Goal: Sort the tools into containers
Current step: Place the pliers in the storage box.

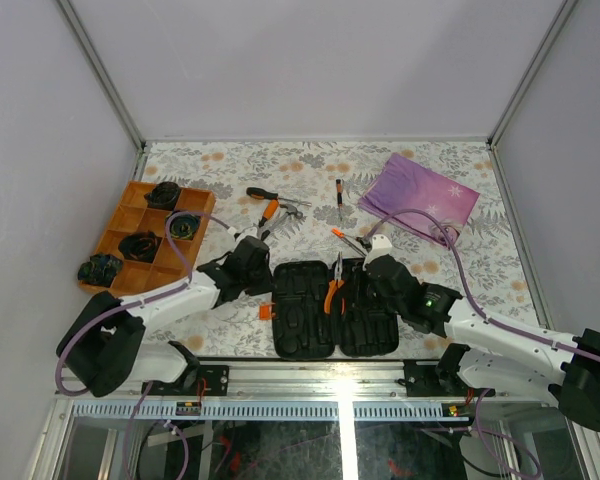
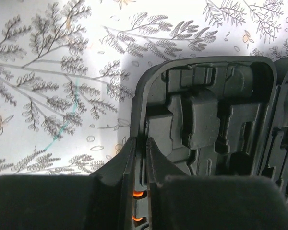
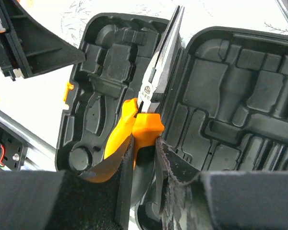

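The black tool case (image 1: pixel 305 330) lies open on the table in front of the arms, its moulded slots facing up. My left gripper (image 1: pixel 267 273) is at the case's left edge. In the left wrist view it (image 2: pixel 145 142) is shut on the thin left wall of the case (image 2: pixel 206 120), with the orange latch (image 2: pixel 138 194) showing between the fingers. My right gripper (image 3: pixel 145 143) is shut on one orange handle of the pliers (image 3: pixel 148 127). Their steel nose (image 3: pixel 167 57) points away along the case's hinge. From above, the pliers (image 1: pixel 334 284) hang over the case's middle.
More tools lie beyond the case: a screwdriver (image 1: pixel 263 194), a claw hammer beside an orange-handled tool (image 1: pixel 271 212), another screwdriver (image 1: pixel 339 196) and an orange-tipped one (image 1: pixel 346 238). An orange divided tray (image 1: pixel 120 235) with black lumps stands at the left. A purple cloth (image 1: pixel 422 196) lies at the back right.
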Available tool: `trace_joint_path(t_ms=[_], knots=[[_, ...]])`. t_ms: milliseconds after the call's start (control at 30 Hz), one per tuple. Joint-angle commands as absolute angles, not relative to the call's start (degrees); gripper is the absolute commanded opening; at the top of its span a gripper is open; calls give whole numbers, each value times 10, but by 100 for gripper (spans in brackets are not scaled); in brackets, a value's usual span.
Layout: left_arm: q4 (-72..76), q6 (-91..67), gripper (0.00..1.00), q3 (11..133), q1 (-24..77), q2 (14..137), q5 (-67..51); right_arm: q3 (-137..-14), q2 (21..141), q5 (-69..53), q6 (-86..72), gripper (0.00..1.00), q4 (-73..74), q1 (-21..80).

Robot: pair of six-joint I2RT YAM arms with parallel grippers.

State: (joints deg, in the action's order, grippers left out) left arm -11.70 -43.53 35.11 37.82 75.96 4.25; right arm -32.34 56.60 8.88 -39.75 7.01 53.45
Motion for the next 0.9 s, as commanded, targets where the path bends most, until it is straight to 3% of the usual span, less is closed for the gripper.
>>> trace_joint_path(t_ms=[0,267,633,867], knots=[[-125,-494,0,318,375,720,48,-340,563,88,-388,0,31,532],[-131,-558,0,285,377,658,72,-342,564,58,-356,0,28,532],[-117,-558,0,272,381,658,73,-391,657,-109,-289,0,4,535],[-118,-558,0,271,381,656,73,-430,746,-77,-302,0,-5,582]])
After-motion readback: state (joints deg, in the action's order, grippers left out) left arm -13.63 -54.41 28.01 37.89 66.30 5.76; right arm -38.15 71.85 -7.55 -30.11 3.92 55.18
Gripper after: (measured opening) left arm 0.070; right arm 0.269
